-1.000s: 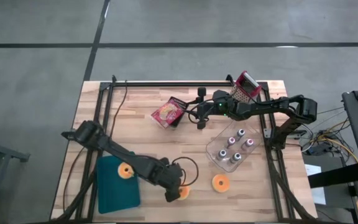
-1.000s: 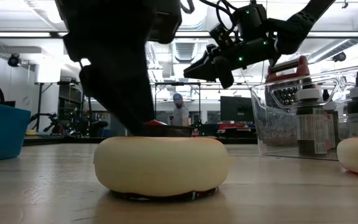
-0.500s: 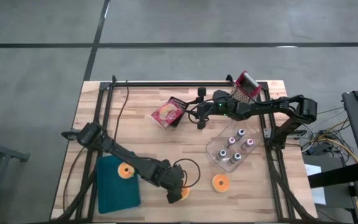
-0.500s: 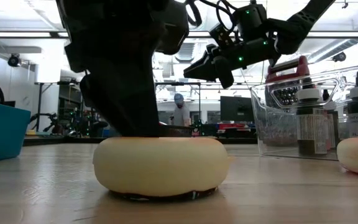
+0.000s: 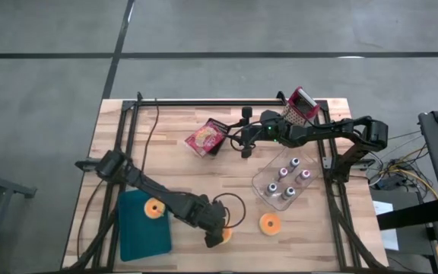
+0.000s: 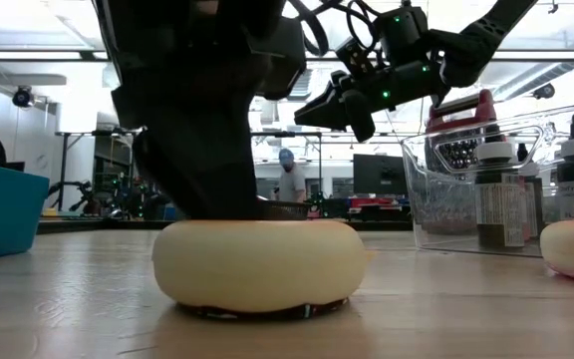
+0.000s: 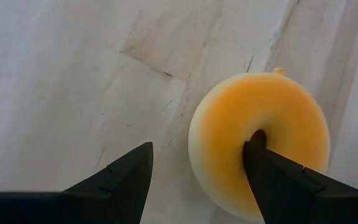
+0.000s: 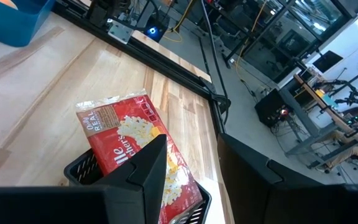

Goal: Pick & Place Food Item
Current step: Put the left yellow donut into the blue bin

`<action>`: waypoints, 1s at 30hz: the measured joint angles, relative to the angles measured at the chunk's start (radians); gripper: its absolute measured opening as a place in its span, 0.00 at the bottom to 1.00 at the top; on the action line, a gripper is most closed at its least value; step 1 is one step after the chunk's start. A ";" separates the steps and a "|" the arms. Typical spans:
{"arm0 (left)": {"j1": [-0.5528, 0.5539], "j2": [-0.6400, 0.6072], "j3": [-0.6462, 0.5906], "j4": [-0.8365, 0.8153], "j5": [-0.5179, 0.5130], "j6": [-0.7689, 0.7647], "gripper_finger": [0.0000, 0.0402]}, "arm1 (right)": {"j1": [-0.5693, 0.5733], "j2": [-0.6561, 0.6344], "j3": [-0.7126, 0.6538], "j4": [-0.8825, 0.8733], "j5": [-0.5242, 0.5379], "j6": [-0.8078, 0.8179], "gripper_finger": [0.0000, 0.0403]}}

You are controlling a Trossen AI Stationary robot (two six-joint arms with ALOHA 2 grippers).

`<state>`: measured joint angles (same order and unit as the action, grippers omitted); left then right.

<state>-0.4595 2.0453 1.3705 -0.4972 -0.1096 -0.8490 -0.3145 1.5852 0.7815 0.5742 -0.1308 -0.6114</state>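
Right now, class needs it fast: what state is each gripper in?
Left gripper: open, one finger in the hole of the orange ring-shaped donut, not yet gripped.
Right gripper: open, holding nothing, raised above the table.

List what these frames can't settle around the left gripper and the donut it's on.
- High view: left gripper covers most of the donut; finger contact hidden by the arm.
- Low view: donut fills the foreground; the dark arm behind it hides the fingertips.
- Left wrist view: donut partly behind one finger; whether that finger is in the hole or above it is unclear.
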 joint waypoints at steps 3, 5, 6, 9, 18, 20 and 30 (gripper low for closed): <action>0.004 0.008 0.000 0.001 0.013 0.001 0.62 | 0.000 0.000 0.000 0.000 0.000 0.000 0.35; 0.007 0.013 0.000 0.002 0.020 0.002 0.62 | 0.000 0.000 0.000 0.000 0.000 0.001 0.35; 0.008 0.014 0.000 0.003 0.021 0.003 0.62 | 0.000 0.000 0.000 0.000 0.000 0.002 0.35; 0.009 0.014 0.000 0.002 0.024 0.005 0.62 | 0.000 0.000 0.000 0.000 0.000 0.000 0.35; 0.010 0.014 -0.001 0.007 0.028 0.008 0.62 | 0.000 0.000 0.000 0.000 0.000 0.000 0.35; 0.010 0.015 -0.001 0.011 0.028 0.013 0.62 | 0.000 0.000 0.000 0.000 0.000 0.001 0.35; 0.010 0.015 0.010 0.033 0.034 0.050 0.44 | 0.000 0.000 0.000 0.000 0.000 0.002 0.35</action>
<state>-0.4500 2.0602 1.3800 -0.4647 -0.0753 -0.7994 -0.3145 1.5852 0.7815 0.5740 -0.1309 -0.6098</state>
